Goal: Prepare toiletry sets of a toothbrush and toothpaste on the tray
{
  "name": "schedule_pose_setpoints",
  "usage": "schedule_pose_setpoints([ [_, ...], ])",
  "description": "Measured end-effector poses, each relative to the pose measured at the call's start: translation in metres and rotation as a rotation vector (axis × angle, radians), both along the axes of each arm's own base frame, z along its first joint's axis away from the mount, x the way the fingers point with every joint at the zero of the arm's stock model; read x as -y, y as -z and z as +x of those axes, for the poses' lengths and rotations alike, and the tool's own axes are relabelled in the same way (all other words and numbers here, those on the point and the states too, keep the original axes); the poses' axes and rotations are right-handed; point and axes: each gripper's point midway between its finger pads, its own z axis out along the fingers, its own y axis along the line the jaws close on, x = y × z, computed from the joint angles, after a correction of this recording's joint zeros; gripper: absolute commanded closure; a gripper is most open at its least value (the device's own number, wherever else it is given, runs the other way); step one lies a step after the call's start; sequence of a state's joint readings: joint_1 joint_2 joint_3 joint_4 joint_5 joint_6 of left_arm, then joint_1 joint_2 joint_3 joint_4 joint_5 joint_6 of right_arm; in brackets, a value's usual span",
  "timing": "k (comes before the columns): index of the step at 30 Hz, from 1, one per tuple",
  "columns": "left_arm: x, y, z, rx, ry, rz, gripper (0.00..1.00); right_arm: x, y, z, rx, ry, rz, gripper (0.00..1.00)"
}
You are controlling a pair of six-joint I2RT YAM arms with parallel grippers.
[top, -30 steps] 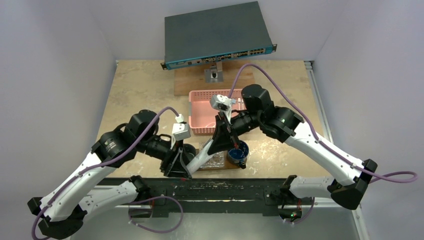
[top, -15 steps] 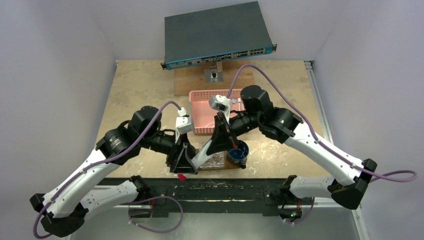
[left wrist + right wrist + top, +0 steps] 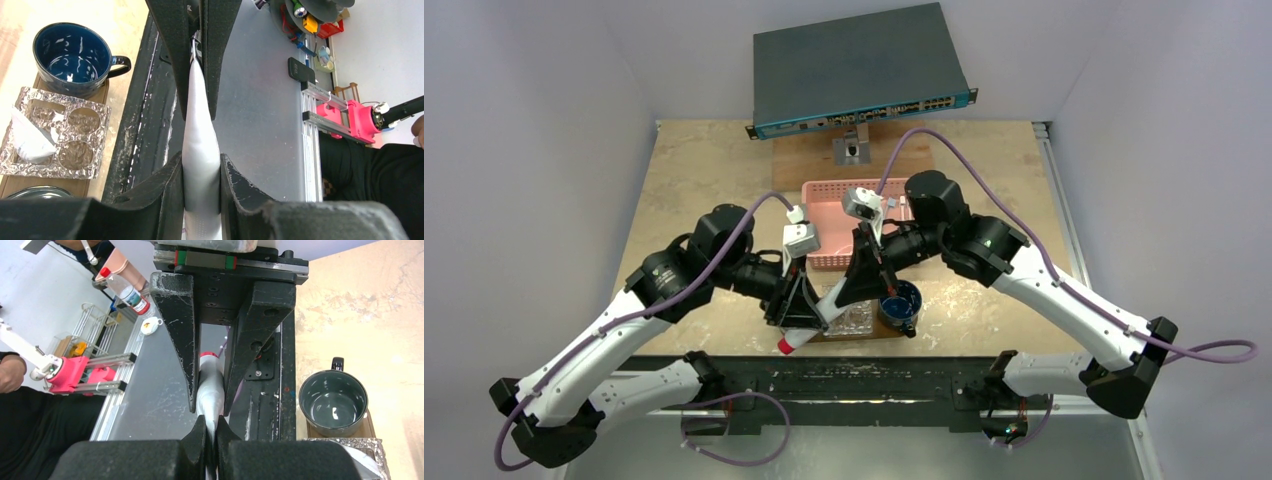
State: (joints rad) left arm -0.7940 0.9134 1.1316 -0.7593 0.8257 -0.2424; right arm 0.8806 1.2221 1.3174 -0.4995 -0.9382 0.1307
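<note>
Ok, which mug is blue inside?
The blue mug beside the foil mould in the left wrist view: glossy dark blue inside. The grey mug, in the right wrist view, is dull grey.

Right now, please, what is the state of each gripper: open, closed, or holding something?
Left gripper: closed on the white tube.
Right gripper: closed on the flat end of the same tube.

White arms [image 3: 1074, 300], black joints [image 3: 664, 280], black pincers [image 3: 201, 165], purple cables [image 3: 1219, 348].
</note>
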Motion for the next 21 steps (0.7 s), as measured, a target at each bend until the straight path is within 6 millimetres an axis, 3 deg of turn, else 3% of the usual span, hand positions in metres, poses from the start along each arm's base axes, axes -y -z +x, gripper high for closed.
schedule_pose_setpoints([
  [5, -0.001, 0.0, 0.001, 0.005, -0.009, 0.005, 0.54, 0.0, 0.001, 0.001, 0.002, 0.006, -0.002, 1.0],
  [8, -0.002, -0.001, 0.004, 0.021, -0.028, 0.007, 0.45, 0.0, 0.004, 0.001, -0.001, 0.017, -0.018, 1.0],
  [21, -0.022, -0.009, 0.024, 0.145, -0.211, 0.043, 0.29, 0.013, 0.022, 0.003, 0.009, 0.119, -0.182, 1.0],
])
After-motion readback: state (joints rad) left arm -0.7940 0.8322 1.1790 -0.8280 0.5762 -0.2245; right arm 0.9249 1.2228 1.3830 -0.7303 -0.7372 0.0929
